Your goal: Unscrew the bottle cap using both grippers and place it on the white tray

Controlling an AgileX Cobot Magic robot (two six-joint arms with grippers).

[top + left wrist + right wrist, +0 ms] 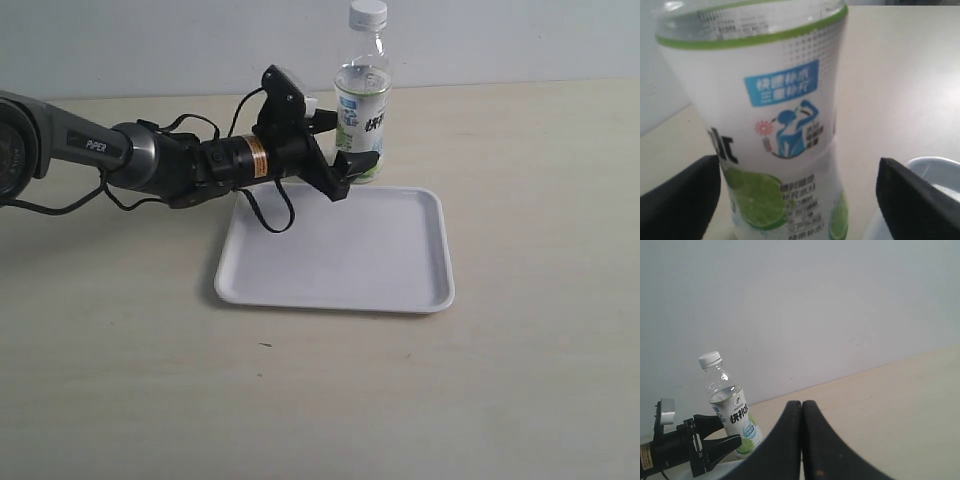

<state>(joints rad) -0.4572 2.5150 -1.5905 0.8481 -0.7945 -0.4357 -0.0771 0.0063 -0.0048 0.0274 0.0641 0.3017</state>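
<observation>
The bottle (362,120) stands upright just behind the white tray (340,255), with its white cap (368,13) screwed on top. My left gripper (345,145) is open around the bottle's lower labelled part. In the left wrist view the label with the lime (780,125) fills the space between the two black fingers (682,197); one finger is close to the bottle and the other stands apart from it. My right gripper (801,405) is shut and empty, far from the bottle (735,422) and cap (709,360). It does not show in the exterior view.
The tray's corner (935,170) lies beside the bottle's base. The left arm (150,160), with a looping cable (270,215), reaches in over the tray's far left corner. A pale wall (150,40) runs along the back of the beige table (520,380).
</observation>
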